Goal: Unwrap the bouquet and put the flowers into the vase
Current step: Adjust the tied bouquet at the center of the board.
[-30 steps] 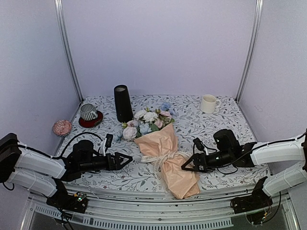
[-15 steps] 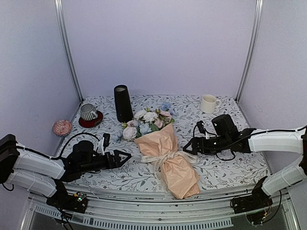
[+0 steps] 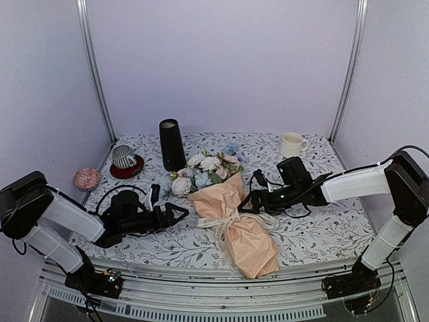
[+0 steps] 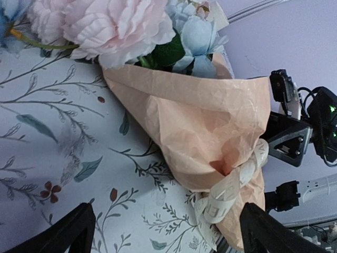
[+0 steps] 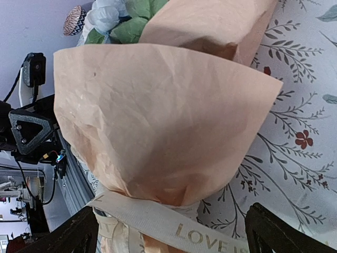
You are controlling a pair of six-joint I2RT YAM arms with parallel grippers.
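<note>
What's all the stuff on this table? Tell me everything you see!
bouquet: one, peach paper wrap, lying mid-table
ribbon: one, cream, tied around the wrap
flowers: one bunch, white, pink and light blue, poking out of the wrap's far end
vase: one, black, upright at the back, left of the flowers
mug: one, white, back right
striped cup: one, dark and white, on the saucer
saucer: one, red, back left
patterned bowl: one, reddish and white, far left
table: one, white with leaf print
left gripper: one, black, open, left of the bouquet
right gripper: one, black, open, right of the bouquet
</note>
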